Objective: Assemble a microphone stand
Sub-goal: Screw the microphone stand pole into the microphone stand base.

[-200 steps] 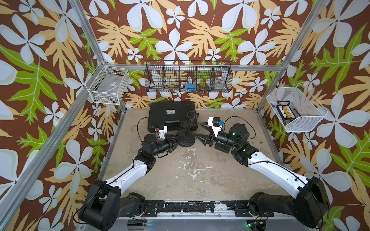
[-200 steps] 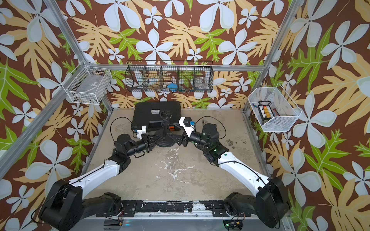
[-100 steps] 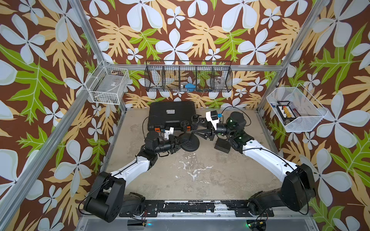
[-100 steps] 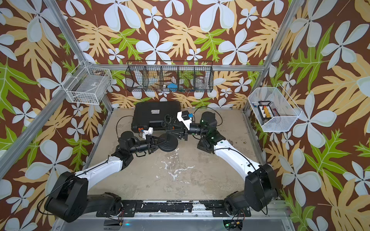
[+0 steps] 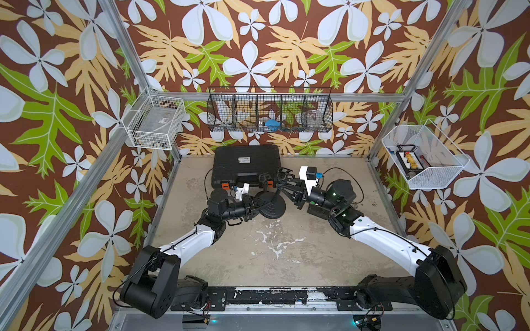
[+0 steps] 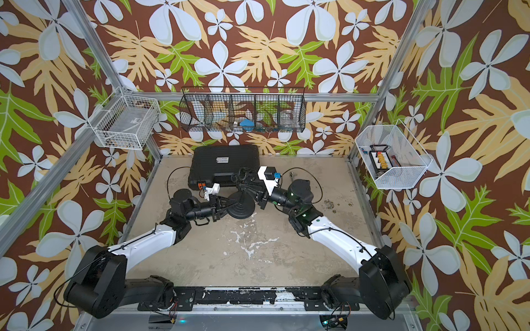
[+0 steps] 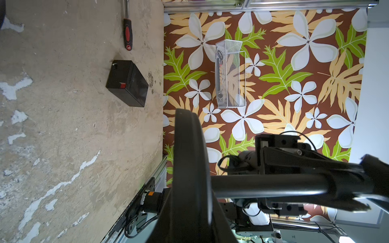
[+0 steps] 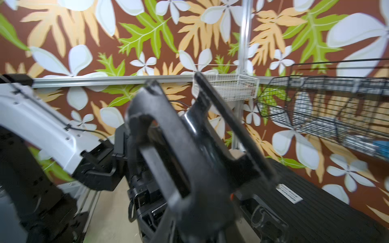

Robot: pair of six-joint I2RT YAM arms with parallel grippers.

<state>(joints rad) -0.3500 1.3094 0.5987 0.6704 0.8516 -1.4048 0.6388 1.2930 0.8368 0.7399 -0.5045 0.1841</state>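
The left gripper [image 5: 265,203], pinched shut on the rim of the microphone stand's round base [image 5: 275,213], steadies it, likely so it cannot turn or tip; just past its tips the pole [image 7: 273,186] rises upright, and the right gripper [image 5: 279,187], jaws narrow on either side of the pole's upper part, appears set to work there, though whether it grips cannot be told

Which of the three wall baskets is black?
The long divided basket on the back wall; the left basket and right basket are white.
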